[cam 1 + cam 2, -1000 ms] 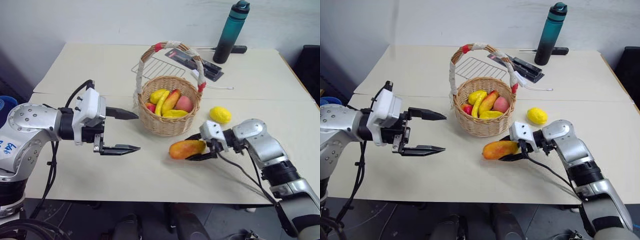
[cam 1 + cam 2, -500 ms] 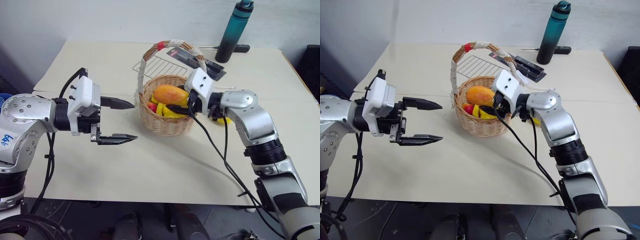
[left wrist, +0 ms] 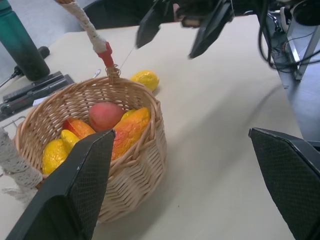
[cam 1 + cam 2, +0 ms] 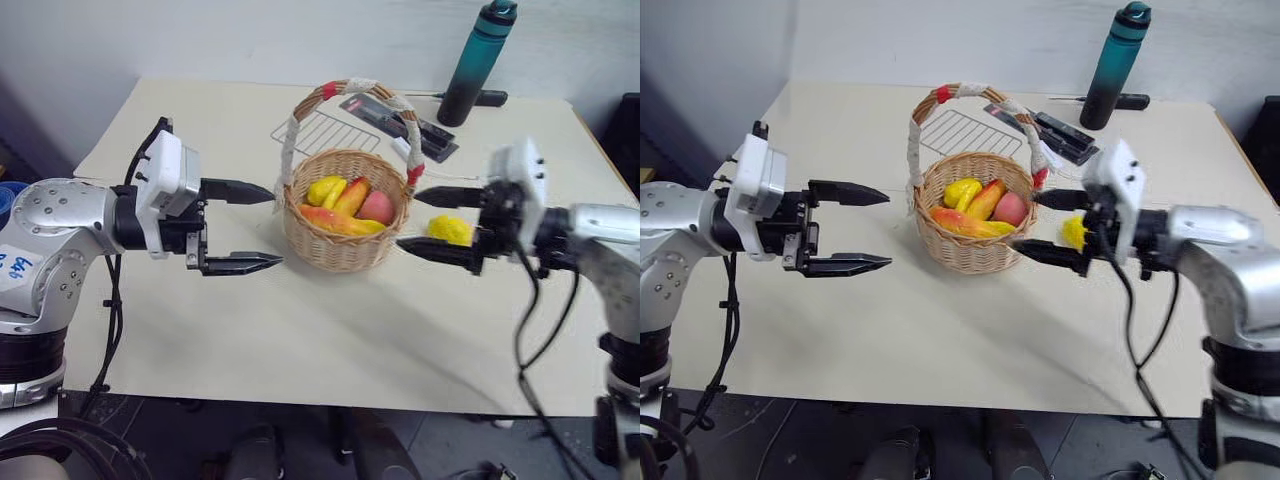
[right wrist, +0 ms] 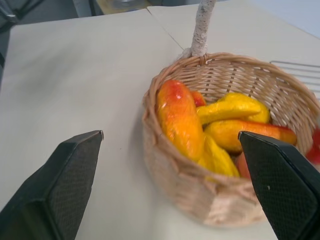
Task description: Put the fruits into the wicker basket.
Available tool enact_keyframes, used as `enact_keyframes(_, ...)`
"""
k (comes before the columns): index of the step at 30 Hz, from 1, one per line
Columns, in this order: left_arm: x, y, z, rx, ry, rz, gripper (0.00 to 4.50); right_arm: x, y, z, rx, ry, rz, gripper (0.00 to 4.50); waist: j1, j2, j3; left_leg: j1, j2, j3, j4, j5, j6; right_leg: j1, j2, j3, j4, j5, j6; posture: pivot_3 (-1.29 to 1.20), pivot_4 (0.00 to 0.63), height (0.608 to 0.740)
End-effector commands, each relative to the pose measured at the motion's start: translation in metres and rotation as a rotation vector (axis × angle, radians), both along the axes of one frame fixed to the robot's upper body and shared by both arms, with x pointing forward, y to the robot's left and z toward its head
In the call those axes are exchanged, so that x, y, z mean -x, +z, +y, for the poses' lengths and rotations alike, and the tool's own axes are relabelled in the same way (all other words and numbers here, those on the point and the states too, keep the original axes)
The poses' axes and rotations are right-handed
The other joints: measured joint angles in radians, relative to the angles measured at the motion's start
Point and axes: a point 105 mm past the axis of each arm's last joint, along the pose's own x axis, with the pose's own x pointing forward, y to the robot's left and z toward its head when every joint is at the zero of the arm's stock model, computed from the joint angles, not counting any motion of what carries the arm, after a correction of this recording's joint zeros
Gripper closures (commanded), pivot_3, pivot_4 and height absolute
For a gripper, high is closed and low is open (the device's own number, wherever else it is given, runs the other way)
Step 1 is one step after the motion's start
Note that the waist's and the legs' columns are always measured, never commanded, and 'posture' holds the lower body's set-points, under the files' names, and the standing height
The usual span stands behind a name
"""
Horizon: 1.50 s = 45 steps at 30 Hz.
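From the head views I read the wicker basket (image 4: 345,210) mid-desk, the lemon (image 4: 449,230) on the desk just right of it, behind the spread, empty right gripper (image 4: 428,222). The left gripper (image 4: 258,227) is also spread and empty, left of the basket. My right wrist view shows the mango (image 5: 179,118) lying inside the basket on other fruit. My left wrist view shows a peach (image 3: 105,116) beside it.

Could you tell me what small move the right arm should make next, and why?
Probably lower the open right tool toward the lemon, which lies on the table beside the wicker basket. The mango already rests inside, so the lemon is the one fruit left out.
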Motion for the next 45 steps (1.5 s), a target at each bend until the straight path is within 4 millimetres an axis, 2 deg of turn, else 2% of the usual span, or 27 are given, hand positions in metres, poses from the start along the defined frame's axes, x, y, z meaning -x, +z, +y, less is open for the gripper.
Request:
enact_keyframes(1, 0.004, 0.01, -0.005, 0.013, -0.023, -0.043, 0.0, -0.007, -0.014, -0.031, -0.035, -0.185, 0.06, 0.03, -0.004, -0.001, 0.0, 0.002, 0.0, 0.0, 0.0, 0.0, 0.0, 0.002, 0.0, 0.0, 0.0, 0.0, 0.0, 0.0, 0.15, 0.74)
enact_keyframes(3, 0.004, 0.01, -0.007, 0.018, -0.03, -0.046, 0.0, -0.019, -0.026, -0.04, -0.027, -0.269, 0.054, 0.03, -0.016, -0.001, 0.0, 0.003, -0.001, 0.002, 0.0, 0.001, 0.001, 0.003, 0.0, 0.003, -0.001, 0.0, 0.001, 0.0, 0.15, 0.74)
enact_keyframes(5, 0.004, 0.012, -0.011, 0.023, -0.042, -0.055, 0.0, -0.043, -0.042, -0.051, -0.019, -0.388, 0.032, 0.03, -0.027, -0.001, 0.0, 0.003, -0.002, 0.002, 0.0, 0.004, 0.001, 0.003, 0.001, 0.004, -0.001, 0.001, 0.002, 0.0, 0.15, 0.74)
enact_keyframes(8, 0.006, 0.019, -0.017, 0.042, -0.061, -0.065, 0.0, -0.072, -0.06, -0.056, 0.008, -0.475, 0.001, 0.03, -0.037, -0.001, 0.0, 0.006, -0.002, 0.001, 0.0, 0.004, 0.001, 0.006, 0.002, 0.005, -0.001, 0.002, 0.002, 0.0, 0.15, 0.74)
enact_keyframes(11, 0.01, 0.026, -0.023, 0.066, -0.085, -0.068, 0.0, -0.098, -0.07, -0.054, -0.001, -0.512, -0.006, 0.03, -0.041, 0.0, 0.001, 0.003, -0.002, 0.001, -0.001, 0.004, 0.0, 0.003, 0.002, 0.005, 0.001, 0.002, 0.002, 0.0, 0.15, 0.74)
enact_keyframes(14, 0.011, 0.025, -0.025, 0.048, -0.089, -0.077, 0.0, -0.118, -0.077, -0.049, 0.007, -0.511, -0.011, 0.03, -0.046, 0.0, 0.001, 0.002, -0.002, 0.003, -0.001, 0.004, 0.0, -0.002, 0.001, 0.007, 0.006, 0.002, 0.003, 0.0, 0.15, 0.74)
enact_keyframes(18, 0.011, 0.02, -0.023, 0.03, -0.066, -0.083, 0.0, -0.144, -0.081, -0.051, 0.025, -0.577, -0.022, 0.03, -0.053, 0.0, 0.001, 0.003, -0.002, 0.004, -0.002, 0.005, -0.002, -0.002, 0.002, 0.007, 0.006, 0.002, 0.002, 0.0, 0.15, 0.74)
enact_keyframes(26, 0.012, 0.021, -0.018, 0.042, -0.028, -0.089, 0.0, -0.158, -0.086, -0.043, 0.056, -0.567, -0.075, 0.03, -0.054, 0.0, 0.001, 0.003, -0.002, 0.004, -0.001, 0.005, -0.003, -0.003, 0.002, 0.007, 0.006, 0.001, 0.002, 0.0, 0.15, 0.74)
enact_keyframes(29, 0.012, 0.022, -0.018, 0.045, -0.022, -0.09, 0.0, -0.163, -0.085, -0.039, 0.055, -0.589, -0.119, 0.6, -0.057, 0.0, 0.001, 0.003, -0.002, 0.004, -0.001, 0.005, -0.003, -0.003, 0.002, 0.008, 0.007, 0.001, 0.002, 0.0, 0.15, 0.74)
enact_keyframes(35, 0.011, 0.021, -0.017, 0.047, -0.015, -0.089, 0.0, -0.164, -0.084, -0.033, 0.025, -0.572, -0.133, 2.52, -0.056, 0.0, 0.001, 0.003, -0.002, 0.004, -0.001, 0.007, -0.007, -0.003, 0.002, 0.008, 0.007, 0.001, 0.002, 0.0, 0.15, 0.74)
enact_keyframes(37, 0.01, 0.021, -0.016, 0.047, -0.013, -0.088, 0.0, -0.162, -0.084, -0.03, 0.025, -0.547, -0.141, 2.62, -0.056, 0.0, 0.001, 0.003, -0.002, 0.004, -0.001, 0.007, -0.007, -0.003, 0.001, 0.008, 0.007, 0.001, 0.002, 0.0, 0.15, 0.74)
enact_keyframes(41, 0.008, 0.02, -0.015, 0.047, -0.005, -0.086, 0.0, -0.151, -0.07, -0.033, 0.027, -0.496, -0.181, 2.62, -0.054, 0.0, 0.001, 0.003, -0.002, 0.004, -0.001, 0.007, -0.007, -0.003, 0.002, 0.007, 0.007, 0.001, 0.002, 0.0, 0.15, 0.74)
enact_keyframes(43, 0.009, 0.02, -0.014, 0.045, 0.001, -0.085, 0.0, -0.137, -0.06, -0.041, 0.051, -0.465, -0.196, 2.62, -0.05, 0.0, 0.001, 0.002, -0.002, 0.004, -0.002, 0.007, -0.007, -0.003, 0.002, 0.007, 0.007, 0.001, 0.002, 0.0, 0.15, 0.74)
enact_keyframes(45, 0.01, 0.02, -0.012, 0.046, 0.007, -0.082, 0.0, -0.114, -0.053, -0.051, 0.093, -0.415, -0.182, 2.62, -0.04, 0.001, 0.001, 0.002, -0.002, 0.003, -0.002, 0.007, -0.007, -0.003, 0.001, 0.007, 0.007, 0.001, 0.002, 0.0, 0.15, 0.74)
